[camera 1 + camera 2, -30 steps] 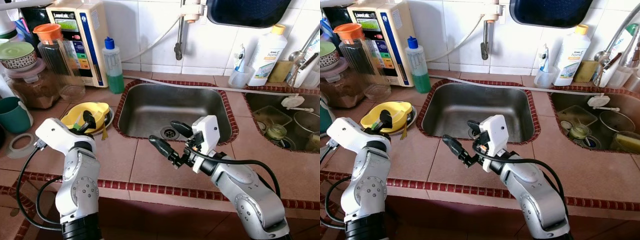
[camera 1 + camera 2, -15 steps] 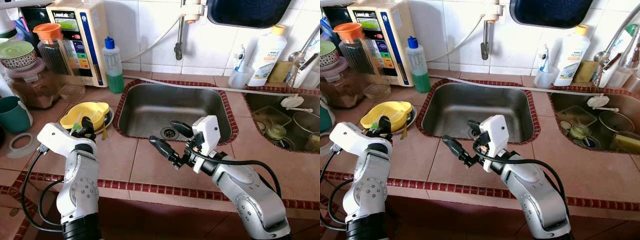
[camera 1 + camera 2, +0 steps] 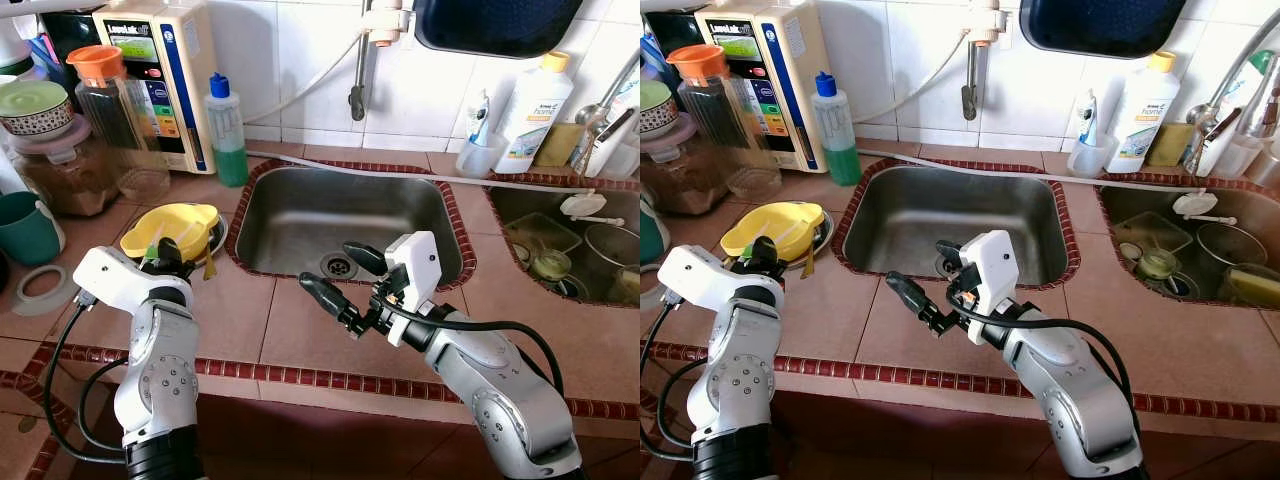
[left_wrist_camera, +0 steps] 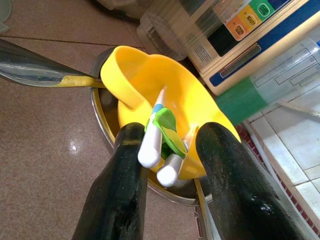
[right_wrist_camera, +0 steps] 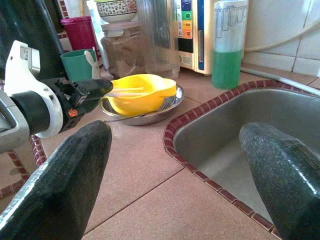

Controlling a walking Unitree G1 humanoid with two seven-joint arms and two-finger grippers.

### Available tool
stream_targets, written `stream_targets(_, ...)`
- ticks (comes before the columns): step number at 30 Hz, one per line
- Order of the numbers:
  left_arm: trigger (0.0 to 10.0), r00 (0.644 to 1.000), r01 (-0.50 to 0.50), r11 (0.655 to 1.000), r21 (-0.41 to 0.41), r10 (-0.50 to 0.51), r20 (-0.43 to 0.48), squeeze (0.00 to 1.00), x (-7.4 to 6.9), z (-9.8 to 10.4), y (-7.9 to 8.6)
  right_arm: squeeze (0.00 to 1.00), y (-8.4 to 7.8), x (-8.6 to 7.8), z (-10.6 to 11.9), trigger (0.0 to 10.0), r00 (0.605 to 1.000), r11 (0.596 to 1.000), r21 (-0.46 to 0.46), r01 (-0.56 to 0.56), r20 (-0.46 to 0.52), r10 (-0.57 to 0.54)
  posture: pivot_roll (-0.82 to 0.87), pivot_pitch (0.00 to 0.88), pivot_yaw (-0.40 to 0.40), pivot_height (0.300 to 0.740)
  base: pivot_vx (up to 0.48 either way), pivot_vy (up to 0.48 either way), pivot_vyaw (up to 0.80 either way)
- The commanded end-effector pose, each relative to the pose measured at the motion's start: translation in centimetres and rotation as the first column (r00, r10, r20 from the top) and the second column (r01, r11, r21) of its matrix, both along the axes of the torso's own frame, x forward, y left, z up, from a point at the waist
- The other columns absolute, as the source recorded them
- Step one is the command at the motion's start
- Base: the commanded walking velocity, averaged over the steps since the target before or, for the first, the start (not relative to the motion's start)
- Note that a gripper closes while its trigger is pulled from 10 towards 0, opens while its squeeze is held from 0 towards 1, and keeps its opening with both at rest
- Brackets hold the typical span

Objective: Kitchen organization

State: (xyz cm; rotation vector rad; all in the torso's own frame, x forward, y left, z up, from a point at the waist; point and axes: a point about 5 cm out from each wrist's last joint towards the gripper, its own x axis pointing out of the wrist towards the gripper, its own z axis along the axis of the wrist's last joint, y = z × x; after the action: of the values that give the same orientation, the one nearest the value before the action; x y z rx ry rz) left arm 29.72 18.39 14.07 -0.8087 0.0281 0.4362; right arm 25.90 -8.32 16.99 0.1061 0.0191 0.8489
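The stainless steel sink (image 3: 345,225) sits mid-frame. At left, the yellow plastic bowl (image 3: 170,228) rests in a shallow metal dish (image 4: 102,120). The left gripper (image 4: 170,170), jaws spread, straddles its white-handled utensils (image 4: 152,142) without gripping; close squarely around both handles. The right gripper (image 3: 335,275) hovers wide open, empty. Label writing is unreadable.

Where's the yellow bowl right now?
The yellow bowl sits in a metal dish on the counter, left of the sink, in front of the green soap bottle. The left gripper is at its near rim, jaws open.
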Motion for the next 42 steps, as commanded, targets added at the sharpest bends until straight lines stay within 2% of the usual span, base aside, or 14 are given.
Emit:
stream_targets(1, 0.0, 1.000, 0.003, 0.999, -0.044, -0.002, 0.020, 0.00, 0.1, 0.5, -1.0, 0.00, 0.1, -0.3, 0.4, 10.0, 1.000, 1.000, 0.010, -0.019, 0.021, 0.019, -0.03, 0.000, -0.009, 0.740, 0.000, 0.000, 0.00)
stream_targets(12, 0.0, 0.999, 0.000, 0.999, -0.038, 0.002, 0.032, 0.00, 0.1, 1.0, -1.1, 0.00, 0.5, -0.9, 0.8, 10.0, 0.996, 0.995, 0.046, -0.083, 0.019, 0.082, -0.03, 0.000, -0.012, 0.740, 0.000, 0.000, 0.00)
stream_targets(18, 0.0, 0.999, -0.007, 1.000, -0.002, 0.007, 0.037, 0.00, 0.0, 1.3, -1.0, 0.00, 0.5, -0.9, 0.8, 10.0, 0.996, 0.995, 0.046, -0.088, 0.019, 0.087, -0.03, 0.000, -0.012, 0.740, 0.000, 0.000, 0.00)
stream_targets(26, 0.0, 0.997, 0.002, 0.990, 0.139, -0.012, 0.073, 0.00, 0.0, 2.6, -1.0, 0.00, 0.5, -0.9, 0.8, 10.0, 0.996, 0.995, 0.046, -0.088, 0.020, 0.087, -0.03, 0.000, -0.012, 0.740, 0.000, 0.000, 0.00)
stream_targets(27, 1.5, 0.997, 0.005, 0.987, 0.160, -0.017, 0.078, 0.00, 0.0, 2.7, -1.0, 0.00, 0.5, -0.9, 0.8, 10.0, 0.996, 0.995, 0.046, -0.088, 0.020, 0.087, -0.03, 0.000, -0.012, 0.740, 0.000, 0.000, 0.00)
stream_targets(30, 2.2, 0.995, 0.015, 0.977, 0.214, -0.035, 0.091, 0.00, -0.1, 3.0, -1.2, 0.00, 0.5, -0.9, 0.8, 10.0, 0.996, 0.995, 0.046, -0.087, 0.019, 0.086, -0.03, 0.000, -0.012, 0.740, 0.000, 0.000, 0.00)
stream_targets(31, 3.1, 0.995, 0.017, 0.974, 0.227, -0.040, 0.095, 0.00, -0.1, 3.2, -1.3, 0.00, 0.5, -0.9, 0.8, 10.0, 0.996, 0.995, 0.046, -0.087, 0.019, 0.086, -0.03, 0.000, -0.012, 0.740, 0.000, 0.000, 0.00)
stream_targets(33, 3.1, 0.994, 0.018, 0.964, 0.266, -0.046, 0.100, 0.00, -0.1, 3.4, -1.4, 0.00, 0.5, -0.9, 0.8, 10.0, 0.996, 0.995, 0.045, -0.086, 0.020, 0.085, -0.03, 0.000, -0.012, 0.740, 0.000, 0.000, 0.00)
stream_targets(34, 4.4, 0.993, 0.019, 0.955, 0.296, -0.054, 0.108, 0.00, -0.1, 3.6, -1.5, 0.00, 0.5, -0.9, 0.8, 10.0, 0.996, 0.995, 0.046, -0.086, 0.020, 0.085, -0.03, 0.000, -0.012, 0.740, 0.000, 0.000, 0.00)
stream_targets(35, 4.4, 0.993, 0.019, 0.955, 0.296, -0.054, 0.108, 0.00, -0.1, 3.6, -1.5, 0.00, 0.5, -0.9, 0.8, 10.0, 0.996, 0.995, 0.046, -0.086, 0.020, 0.085, -0.03, 0.000, -0.012, 0.740, 0.000, 0.000, 0.00)
stream_targets(36, 8.0, 0.990, 0.032, 0.941, 0.337, -0.077, 0.121, 0.00, -0.1, 4.0, -1.7, 0.00, 0.5, -0.9, 0.7, 10.0, 0.996, 0.995, 0.045, -0.084, 0.020, 0.083, -0.03, 0.000, -0.012, 0.740, 0.000, 0.000, 0.00)
stream_targets(38, 8.7, 0.984, 0.055, 0.926, 0.373, -0.113, 0.136, 0.00, 0.0, 4.3, -2.1, 0.00, 0.5, -0.8, 0.8, 10.0, 0.997, 0.996, 0.047, -0.080, 0.019, 0.079, -0.03, 0.000, -0.012, 0.740, 0.000, 0.000, 0.00)
stream_targets(39, 9.7, 0.983, 0.057, 0.923, 0.381, -0.119, 0.139, 0.00, 0.0, 4.4, -2.2, 0.00, 0.5, -0.8, 0.8, 10.0, 0.997, 0.996, 0.048, -0.079, 0.019, 0.078, -0.03, 0.000, -0.012, 0.740, 0.000, 0.000, 0.00)
stream_targets(42, 10.0, 0.980, 0.064, 0.912, 0.405, -0.134, 0.147, 0.00, 0.0, 4.6, -2.4, 0.00, 0.5, -0.7, 0.8, 10.0, 0.997, 0.996, 0.049, -0.075, 0.020, 0.074, -0.02, 0.000, -0.012, 0.740, 0.000, 0.000, 0.00)
